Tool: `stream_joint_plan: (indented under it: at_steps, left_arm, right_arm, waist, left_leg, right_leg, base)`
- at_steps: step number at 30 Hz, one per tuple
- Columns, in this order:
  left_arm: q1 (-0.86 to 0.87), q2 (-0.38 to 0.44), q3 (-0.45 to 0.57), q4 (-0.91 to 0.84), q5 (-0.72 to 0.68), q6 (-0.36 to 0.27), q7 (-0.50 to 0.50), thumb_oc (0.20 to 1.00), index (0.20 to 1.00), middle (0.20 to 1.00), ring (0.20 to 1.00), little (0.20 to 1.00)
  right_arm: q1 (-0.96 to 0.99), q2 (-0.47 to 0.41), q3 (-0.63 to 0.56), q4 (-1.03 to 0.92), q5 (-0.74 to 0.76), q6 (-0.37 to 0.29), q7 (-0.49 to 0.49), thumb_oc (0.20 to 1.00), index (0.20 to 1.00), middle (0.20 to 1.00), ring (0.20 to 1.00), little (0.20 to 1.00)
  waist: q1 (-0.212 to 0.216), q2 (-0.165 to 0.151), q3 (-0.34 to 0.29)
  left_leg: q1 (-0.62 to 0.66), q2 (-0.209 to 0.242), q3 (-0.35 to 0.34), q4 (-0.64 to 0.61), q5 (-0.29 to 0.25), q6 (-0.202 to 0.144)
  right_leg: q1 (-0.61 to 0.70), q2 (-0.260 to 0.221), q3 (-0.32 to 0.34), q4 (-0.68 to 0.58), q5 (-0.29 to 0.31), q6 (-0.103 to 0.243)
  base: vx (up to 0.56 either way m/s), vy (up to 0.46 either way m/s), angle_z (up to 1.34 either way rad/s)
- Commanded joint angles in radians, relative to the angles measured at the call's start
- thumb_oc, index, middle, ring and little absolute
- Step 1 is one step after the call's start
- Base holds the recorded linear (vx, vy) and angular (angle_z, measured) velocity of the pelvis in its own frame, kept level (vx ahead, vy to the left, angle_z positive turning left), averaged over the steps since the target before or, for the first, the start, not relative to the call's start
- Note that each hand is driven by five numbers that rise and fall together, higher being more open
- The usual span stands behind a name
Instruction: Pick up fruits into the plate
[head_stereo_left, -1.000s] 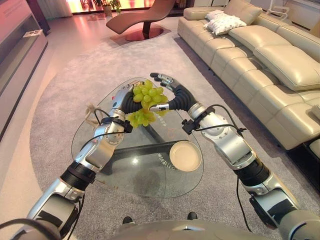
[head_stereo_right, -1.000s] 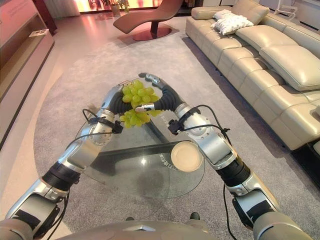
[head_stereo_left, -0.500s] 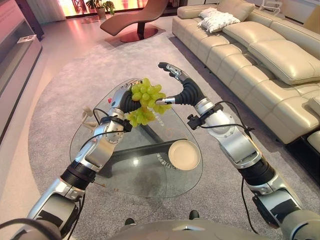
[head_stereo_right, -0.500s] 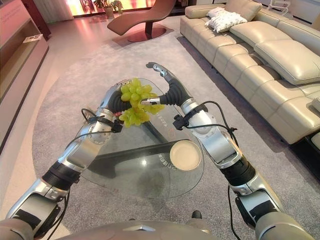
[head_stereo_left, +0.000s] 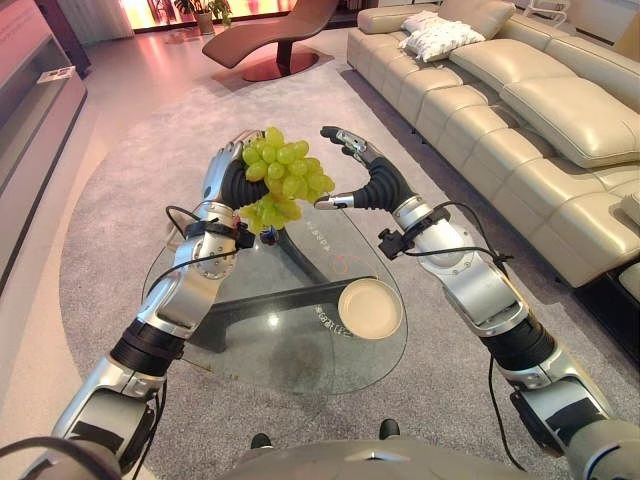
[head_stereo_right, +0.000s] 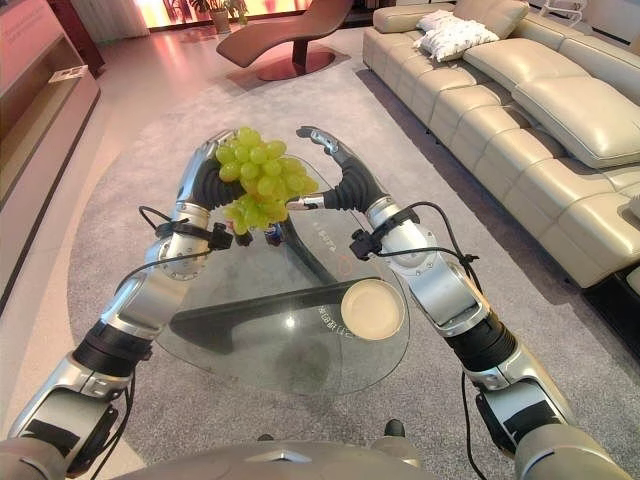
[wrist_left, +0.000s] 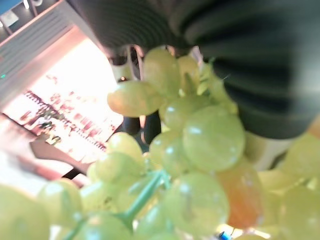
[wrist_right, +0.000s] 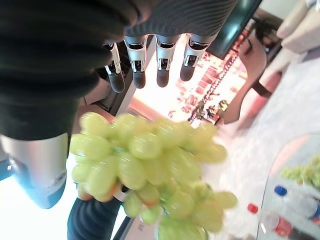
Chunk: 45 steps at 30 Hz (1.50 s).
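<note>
Before us a long cream sofa (head_stereo_left: 530, 110) runs along the right side of the room, with a pale patterned cushion (head_stereo_left: 440, 38) at its far end, and a brown lounge chair (head_stereo_left: 275, 30) stands on the floor beyond the grey rug (head_stereo_left: 130, 170). On the rug sits our glass table (head_stereo_left: 250, 340), rounded at its corners, with a dark frame showing through the top. Near the table's right edge lies the round cream plate (head_stereo_left: 370, 308), with nothing on it. Above the far part of the table we hold a bunch of green grapes (head_stereo_left: 283, 178) in the air, well clear of the glass and some way from the plate. Our left hand (head_stereo_left: 228, 178) grips the bunch from the left, its fingers curled about the fruit, and in that hand's wrist view the grapes crowd right against the dark cover. Our right hand (head_stereo_left: 352, 170) stands just beside the bunch on its right, fingers straight and spread and thumb out toward the grapes; in its wrist view the fingers (wrist_right: 159, 65) reach past the fruit without closing on it. Small bottles (wrist_right: 295, 200) show on the glass in that same view.
</note>
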<state>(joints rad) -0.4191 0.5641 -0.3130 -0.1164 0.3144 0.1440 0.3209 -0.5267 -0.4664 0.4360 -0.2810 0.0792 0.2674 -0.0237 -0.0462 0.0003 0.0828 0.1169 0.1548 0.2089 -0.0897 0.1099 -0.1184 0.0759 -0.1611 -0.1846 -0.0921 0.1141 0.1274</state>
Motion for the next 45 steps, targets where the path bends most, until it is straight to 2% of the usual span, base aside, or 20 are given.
stream_joint_plan:
  at_steps: [1, 4, 12, 21, 30, 31, 32, 45]
  left_arm:
    - [-0.148, 0.053, 0.036, -0.074, 0.018, -0.111, 0.045, 0.200, 0.200, 0.200, 0.200, 0.200]
    - [-0.147, 0.046, 0.030, -0.081, 0.029, -0.138, 0.039, 0.200, 0.200, 0.200, 0.200, 0.200]
    - [-0.177, 0.045, -0.032, -0.084, 0.051, -0.159, -0.023, 0.200, 0.200, 0.200, 0.200, 0.200]
    - [-0.200, 0.041, -0.126, -0.070, 0.132, -0.150, -0.120, 0.200, 0.200, 0.200, 0.200, 0.200]
    - [-0.181, 0.049, -0.173, -0.051, 0.210, -0.120, -0.141, 0.200, 0.200, 0.200, 0.200, 0.200]
    - [-0.175, 0.047, -0.177, -0.050, 0.214, -0.123, -0.137, 0.200, 0.200, 0.200, 0.200, 0.200]
    - [-0.168, 0.042, -0.180, -0.050, 0.219, -0.125, -0.135, 0.200, 0.200, 0.200, 0.200, 0.200]
    - [-0.190, 0.024, -0.199, -0.058, 0.259, -0.131, -0.080, 0.200, 0.200, 0.200, 0.200, 0.200]
  right_arm:
    - [-0.053, 0.009, -0.018, -0.084, 0.165, 0.005, 0.006, 1.000, 1.000, 1.000, 1.000, 1.000]
    - [-0.043, 0.030, 0.000, -0.081, 0.245, 0.015, 0.030, 1.000, 1.000, 1.000, 1.000, 1.000]
    - [-0.035, 0.070, 0.043, -0.066, 0.355, 0.031, 0.047, 1.000, 1.000, 1.000, 1.000, 1.000]
    - [-0.042, 0.103, 0.063, -0.046, 0.375, 0.016, 0.041, 1.000, 1.000, 1.000, 1.000, 1.000]
    - [-0.030, 0.108, 0.064, -0.039, 0.409, 0.014, 0.016, 1.000, 1.000, 1.000, 1.000, 1.000]
    - [-0.026, 0.109, 0.064, -0.038, 0.413, 0.011, 0.012, 0.849, 0.849, 0.849, 0.849, 0.849]
    - [-0.022, 0.111, 0.064, -0.037, 0.409, -0.002, 0.006, 0.200, 0.200, 0.200, 0.200, 0.200]
    - [-0.028, 0.121, 0.070, -0.024, 0.445, 0.029, -0.004, 0.200, 0.200, 0.200, 0.200, 0.200]
  waist:
    - [0.024, -0.020, -0.011]
    - [0.023, -0.022, -0.011]
    - [0.021, -0.024, -0.012]
    - [0.016, -0.021, -0.006]
    - [0.015, -0.018, -0.002]
    - [0.015, -0.018, -0.001]
    - [0.016, -0.018, 0.000]
    - [0.019, -0.023, 0.003]
  left_leg:
    - [0.018, -0.012, -0.017, 0.029, -0.127, 0.016]
    - [0.018, -0.011, -0.014, 0.029, -0.126, 0.016]
    - [0.021, -0.011, -0.009, 0.031, -0.127, 0.017]
    - [0.023, -0.011, -0.001, 0.035, -0.129, 0.022]
    - [0.023, -0.010, 0.004, 0.034, -0.127, 0.027]
    - [0.023, -0.010, 0.004, 0.035, -0.127, 0.027]
    - [0.022, -0.010, 0.003, 0.036, -0.127, 0.027]
    - [0.024, -0.010, -0.001, 0.032, -0.126, 0.026]
  right_leg:
    - [0.045, -0.030, -0.022, 0.057, -0.107, 0.033]
    - [0.044, -0.032, -0.024, 0.059, -0.106, 0.033]
    - [0.046, -0.034, -0.027, 0.059, -0.105, 0.036]
    - [0.045, -0.034, -0.021, 0.058, -0.101, 0.037]
    - [0.042, -0.033, -0.018, 0.057, -0.098, 0.038]
    - [0.042, -0.032, -0.019, 0.056, -0.098, 0.038]
    - [0.043, -0.032, -0.018, 0.055, -0.098, 0.038]
    - [0.047, -0.033, -0.028, 0.056, -0.099, 0.039]
  base:
    - [0.00, 0.000, 0.00]
    - [0.00, 0.000, 0.00]
    - [0.00, 0.000, 0.00]
    - [0.00, 0.000, 0.00]
    - [0.00, 0.000, 0.00]
    - [0.00, 0.000, 0.00]
    - [0.00, 0.000, 0.00]
    - [0.00, 0.000, 0.00]
